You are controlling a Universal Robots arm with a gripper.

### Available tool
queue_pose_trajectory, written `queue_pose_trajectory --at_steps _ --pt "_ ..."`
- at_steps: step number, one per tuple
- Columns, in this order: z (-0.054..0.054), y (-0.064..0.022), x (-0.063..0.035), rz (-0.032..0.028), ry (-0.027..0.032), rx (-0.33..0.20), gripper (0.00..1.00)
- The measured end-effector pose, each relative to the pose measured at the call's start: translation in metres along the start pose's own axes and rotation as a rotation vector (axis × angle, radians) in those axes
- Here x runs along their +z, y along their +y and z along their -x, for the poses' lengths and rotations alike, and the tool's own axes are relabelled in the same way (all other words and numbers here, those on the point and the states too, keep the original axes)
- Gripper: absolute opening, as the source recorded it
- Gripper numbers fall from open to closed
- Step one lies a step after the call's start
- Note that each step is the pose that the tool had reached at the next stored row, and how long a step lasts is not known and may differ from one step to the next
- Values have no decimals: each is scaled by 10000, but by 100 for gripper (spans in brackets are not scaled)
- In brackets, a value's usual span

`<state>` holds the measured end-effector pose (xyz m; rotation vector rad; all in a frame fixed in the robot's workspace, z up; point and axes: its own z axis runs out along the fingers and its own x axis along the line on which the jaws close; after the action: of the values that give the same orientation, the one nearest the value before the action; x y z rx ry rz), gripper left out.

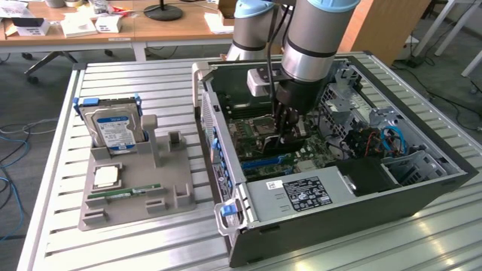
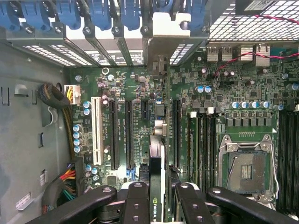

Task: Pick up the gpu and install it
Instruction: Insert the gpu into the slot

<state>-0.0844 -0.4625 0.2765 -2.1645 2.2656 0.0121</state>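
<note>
Black claw (image 2: 161, 196) is clamping the gpu (image 2: 157, 158) edge-down inside the open computer case (image 1: 339, 226) on the table (image 1: 150, 243), holding it just above the motherboard (image 2: 243, 93) among the long slots (image 2: 128, 135), apparently so its lower edge is lining up for seating.

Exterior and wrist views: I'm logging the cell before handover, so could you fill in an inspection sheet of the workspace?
Surface: slatted metal table, bearing an open computer case and a grey holder tray.
Job's things: gpu edge-on above the motherboard slots; whether it is seated cannot be told.
Clutter: hard drive upright in the tray; memory stick and square silver chip lying on it.
Grippers: gripper inside the case, shut on the gpu.
Cables: blue and red cables in the case; loose cables on the floor.
Surroundings: wooden desks with boxes behind.
</note>
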Motion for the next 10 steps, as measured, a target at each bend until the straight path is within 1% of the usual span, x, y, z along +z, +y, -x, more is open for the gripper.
queue_pose_trajectory --at_steps 10 --pt "-1 18 0 -9 -1 -2 26"
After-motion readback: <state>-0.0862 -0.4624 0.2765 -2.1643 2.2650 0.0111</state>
